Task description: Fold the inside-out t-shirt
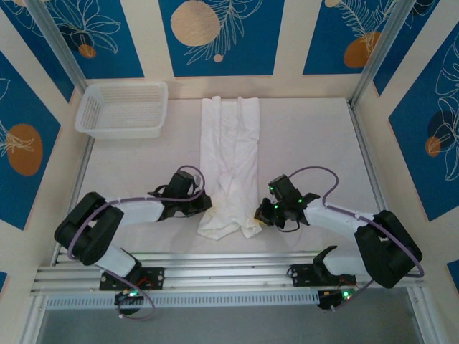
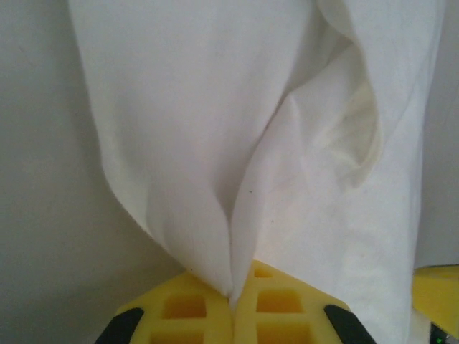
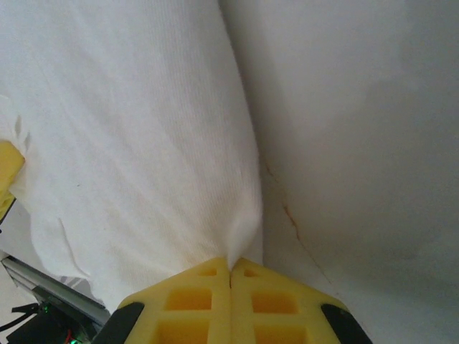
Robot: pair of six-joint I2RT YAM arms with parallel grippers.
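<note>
Table (image 1: 315,143): white surface, walled on three sides. Bare areas lie on both sides of the t-shirt. The one on its right is unobstructed as far as the side wall except for the right arm. An aluminium rail (image 1: 215,276) runs along the near edge, just below the t-shirt's near end.

T-shirt (image 1: 231,165): white, gathered into a long narrow strip down the middle of the table. Its far edge reaches the back wall. Its near end is bunched and wrinkled and stops short of the rail. The long side edges are roughly straight and parallel. The left wrist view shows folds converging to a pinched peak.

Mesh basket (image 1: 122,109): white plastic, in the far corner to the left of the t-shirt's far end. It sits near the cloth without touching it, and a strip of table is visible between them.

Left gripper (image 1: 204,204): at the t-shirt's left edge, near its near end. The yellow pads (image 2: 193,308) are pressed together with a ridge of cloth clamped between them.

Right gripper (image 1: 259,213): at the t-shirt's right edge, opposite the left gripper. Its pads (image 3: 193,301) are closed tight on a pinch of the hem, with bare table just to the right of it.
</note>
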